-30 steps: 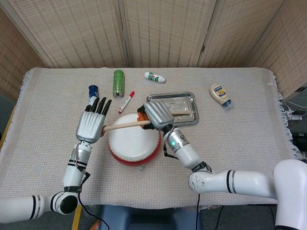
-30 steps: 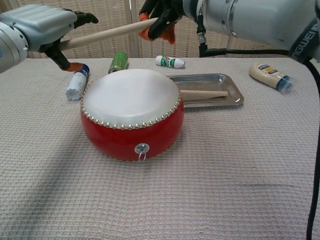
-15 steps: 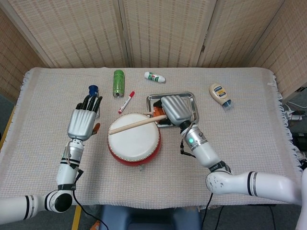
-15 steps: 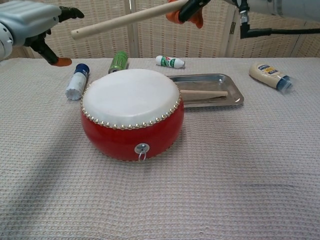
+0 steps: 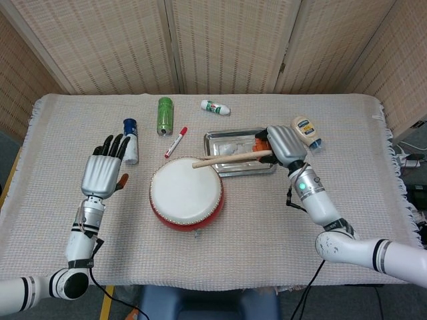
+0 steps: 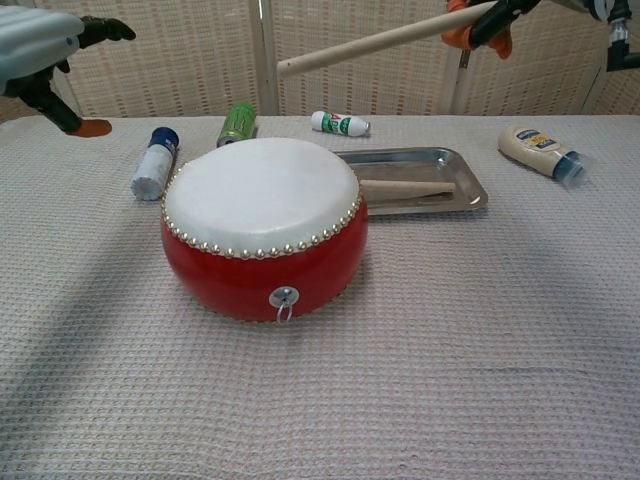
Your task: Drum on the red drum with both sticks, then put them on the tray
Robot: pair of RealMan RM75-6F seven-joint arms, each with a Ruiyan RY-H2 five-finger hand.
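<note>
The red drum (image 5: 186, 195) (image 6: 262, 228) with its white skin stands mid-table. Behind it lies the metal tray (image 5: 264, 166) (image 6: 466, 183), and one wooden stick (image 6: 405, 188) rests inside it. My right hand (image 5: 281, 144) (image 6: 490, 17) grips the second stick (image 5: 230, 159) (image 6: 370, 41) by its end, holding it level in the air over the tray, tip pointing toward the drum. My left hand (image 5: 102, 175) (image 6: 45, 50) hovers left of the drum, fingers spread and holding nothing.
A white bottle with a blue cap (image 5: 130, 141) (image 6: 153, 165), a green can (image 5: 165, 115) (image 6: 236, 122), a red marker (image 5: 176, 141) and a small white bottle (image 5: 215, 107) (image 6: 340, 123) lie behind the drum. A mayonnaise bottle (image 5: 305, 131) (image 6: 540, 152) lies right of the tray.
My right hand carried the stick away from the left hand, rightward from above the drum to above the tray. My left hand drew back to the left.
</note>
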